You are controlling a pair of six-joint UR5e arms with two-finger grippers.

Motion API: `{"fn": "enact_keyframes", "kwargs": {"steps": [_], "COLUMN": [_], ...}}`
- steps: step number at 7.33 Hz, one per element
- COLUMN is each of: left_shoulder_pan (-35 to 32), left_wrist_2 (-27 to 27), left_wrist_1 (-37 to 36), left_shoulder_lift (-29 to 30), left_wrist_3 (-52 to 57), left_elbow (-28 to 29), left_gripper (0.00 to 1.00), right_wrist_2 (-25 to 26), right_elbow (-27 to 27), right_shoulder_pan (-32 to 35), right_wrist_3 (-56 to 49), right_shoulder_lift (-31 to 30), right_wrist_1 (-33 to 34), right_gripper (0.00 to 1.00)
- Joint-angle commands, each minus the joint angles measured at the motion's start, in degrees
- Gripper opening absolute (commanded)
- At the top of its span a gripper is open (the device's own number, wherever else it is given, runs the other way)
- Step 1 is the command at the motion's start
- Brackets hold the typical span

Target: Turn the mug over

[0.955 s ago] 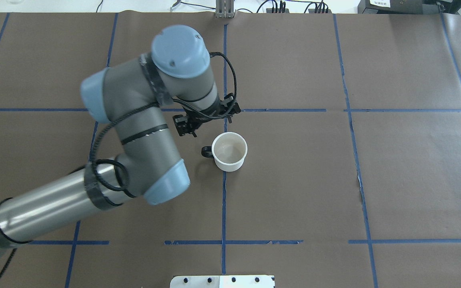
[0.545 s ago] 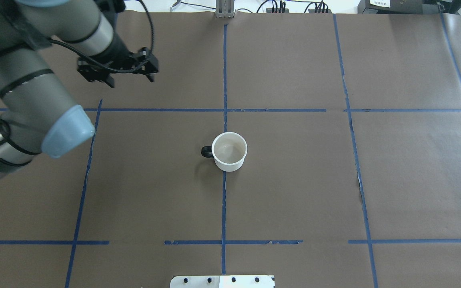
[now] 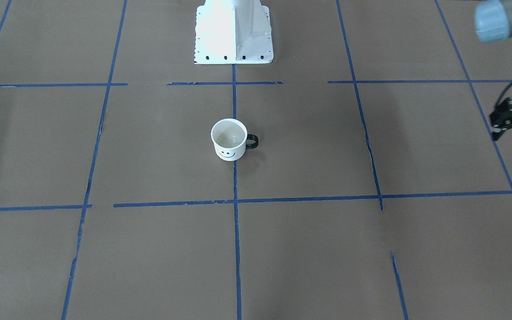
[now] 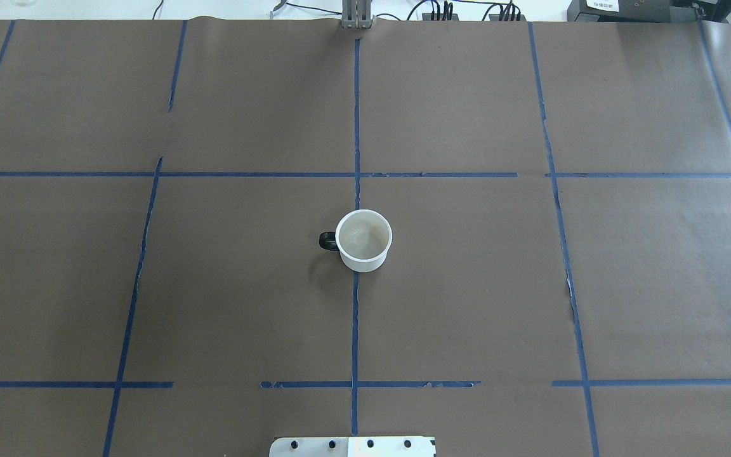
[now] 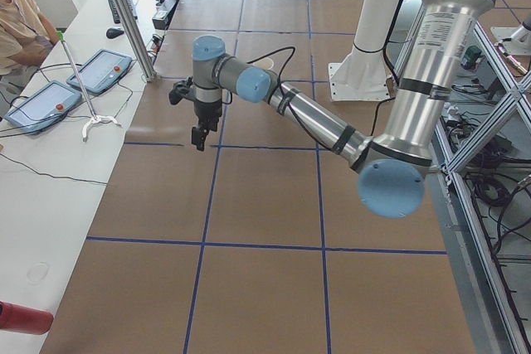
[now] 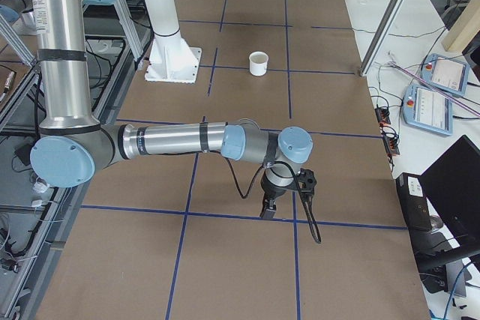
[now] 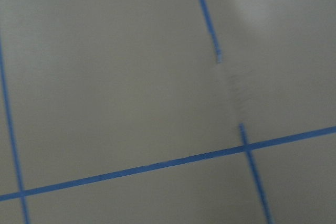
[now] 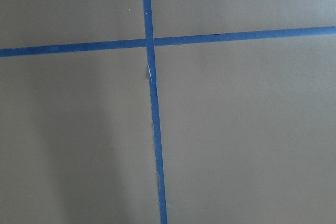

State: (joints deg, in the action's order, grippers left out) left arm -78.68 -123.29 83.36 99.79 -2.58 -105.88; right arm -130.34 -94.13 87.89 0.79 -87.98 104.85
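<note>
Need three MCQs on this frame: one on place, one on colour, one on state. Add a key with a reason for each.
1. Where is the mug?
A. in a hand
B. at a table corner
C. on the centre tape line

2. Its handle is:
A. white
B. black
C. blue

3. The mug is:
A. upright, mouth up
B. upside down
C. on its side

Key:
1 C: it stands mid-table, covering part of the line.
2 B: the loop shows black beside the white wall.
3 A: the overhead view looks straight into its pale inside.
</note>
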Motion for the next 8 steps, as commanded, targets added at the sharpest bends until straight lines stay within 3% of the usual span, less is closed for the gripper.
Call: {"fn": "enact_keyframes", "kwargs": {"steps": [1,3,8], "left_shoulder_pan": [-11.0,-11.4,-11.3], "left_wrist_2": [-4.3,-7.6,-6.9], "left_wrist_1": [2.1,2.2,2.3], "left_shoulder_lift": [-6.7,-8.1,-9.1], "left_wrist_3": [13.5,13.7,13.7], "left_elbow": [8.9,9.8,10.2], "left_gripper": [1.00,1.00,1.00], "right_wrist_2": [0.0,0.0,0.0], "right_elbow": [0.0,0.0,0.0], "right_shoulder_pan": [0.0,0.0,0.0], "right_wrist_3": [0.0,0.0,0.0], "right_shoulder_lift": [0.0,0.0,0.0], "right_wrist_1": [0.0,0.0,0.0], "right_gripper": [1.00,1.00,1.00]}}
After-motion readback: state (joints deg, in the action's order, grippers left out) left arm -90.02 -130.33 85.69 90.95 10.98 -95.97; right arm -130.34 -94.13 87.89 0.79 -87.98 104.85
